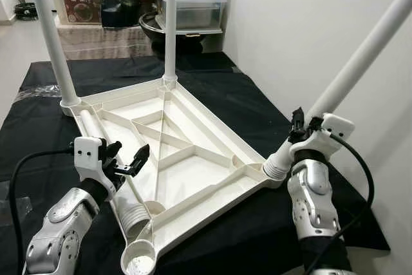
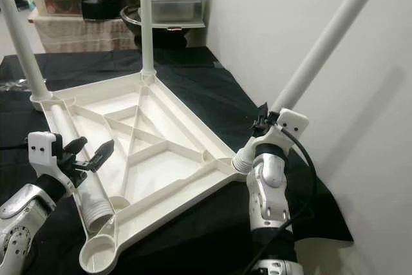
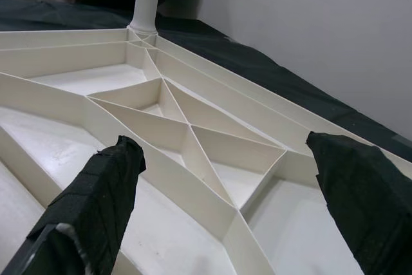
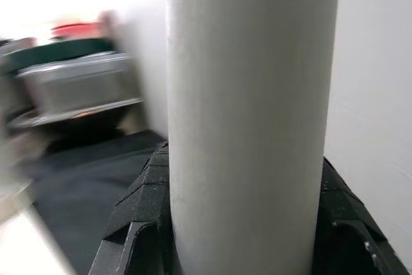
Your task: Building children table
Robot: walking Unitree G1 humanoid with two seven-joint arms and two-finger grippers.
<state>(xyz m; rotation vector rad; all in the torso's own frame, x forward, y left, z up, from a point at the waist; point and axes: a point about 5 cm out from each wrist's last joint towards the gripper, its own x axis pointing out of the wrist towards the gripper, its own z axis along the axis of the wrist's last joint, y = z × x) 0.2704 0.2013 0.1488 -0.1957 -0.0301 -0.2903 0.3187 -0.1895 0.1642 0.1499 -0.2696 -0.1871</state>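
Leftmost, the left tool [image 1: 126, 162] hangs with its black fingers spread apart and empty over the near left edge of the white ribbed plastic table panel [image 1: 187, 152], which lies upside down on the black-draped tabletop [image 1: 38, 127]. Just beneath it a loose white plastic leg tube [image 1: 106, 165] lies along that edge, its ribbed end near the empty round corner socket [image 1: 138, 259] at the front. Two white upright legs [image 1: 170, 24] stand seated in the far corners. To the right, the right tool [image 2: 265, 123] is clamped around the slanted white leg [image 2: 318, 53] just above its ribbed base, which meets the right corner socket [image 2: 239, 159] while the tube leans outward toward the white wall [image 2: 322, 4]. My judgement is that this leg is being seated and is not yet square. To do it well, the leg should be tipped upright until it matches the two standing legs, then pressed or turned straight along the socket axis, since pushing while it leans could jam it or lever the panel off the cloth.
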